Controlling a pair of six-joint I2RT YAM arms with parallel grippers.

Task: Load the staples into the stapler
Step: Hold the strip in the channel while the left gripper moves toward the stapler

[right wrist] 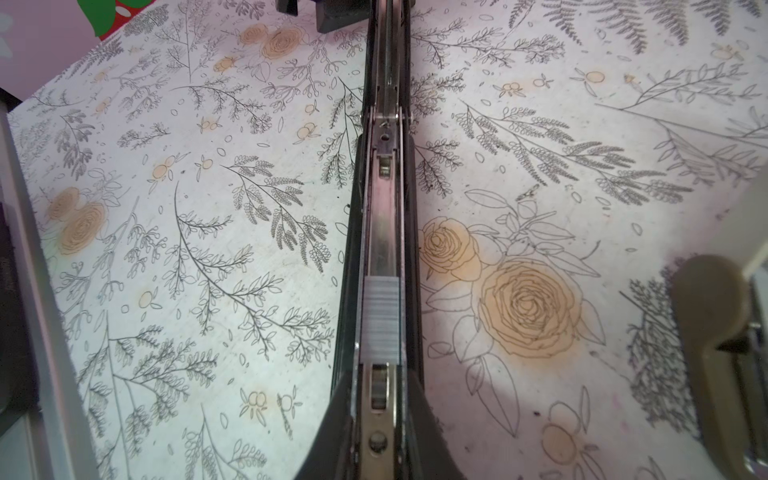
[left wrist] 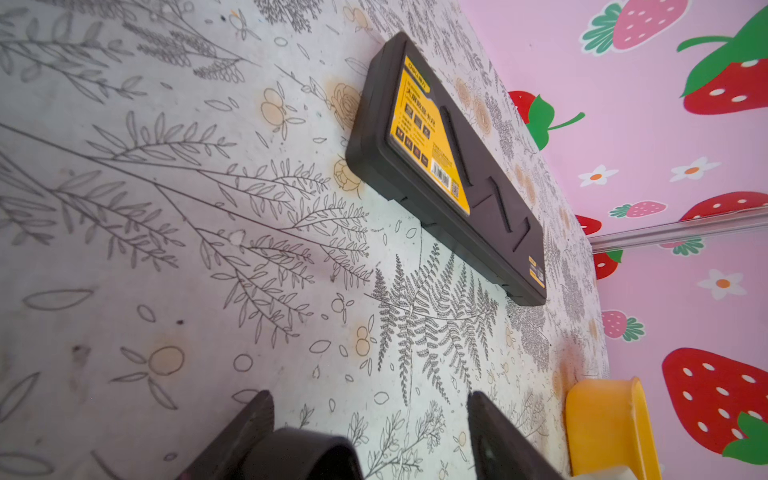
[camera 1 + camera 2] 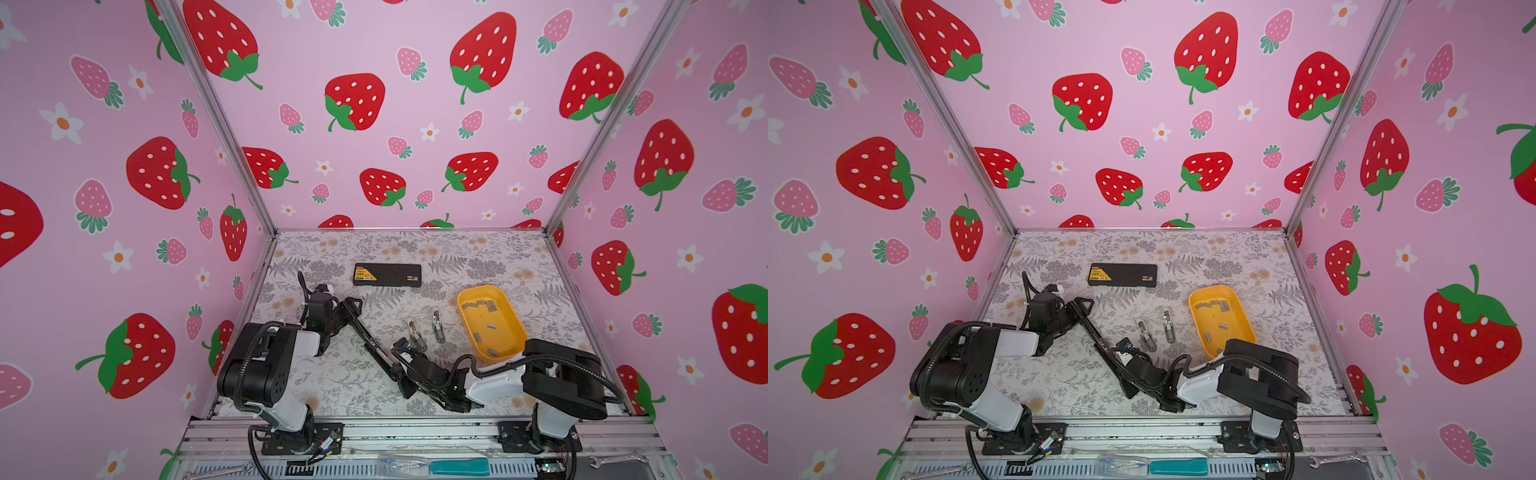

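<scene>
You're looking into a booth closed on three sides. The back wall (image 3: 415,50), left wall (image 3: 83,249) and right wall (image 3: 685,104) all wear pink paper printed with red and pink strawberries and white flowers. Silver metal posts (image 3: 220,124) run up both back corners. The table (image 3: 478,253) has a pale cover with grey ferns and tan roses. Along its near edge lies a ribbed metal rail (image 3: 415,434). The light is soft and even.
</scene>
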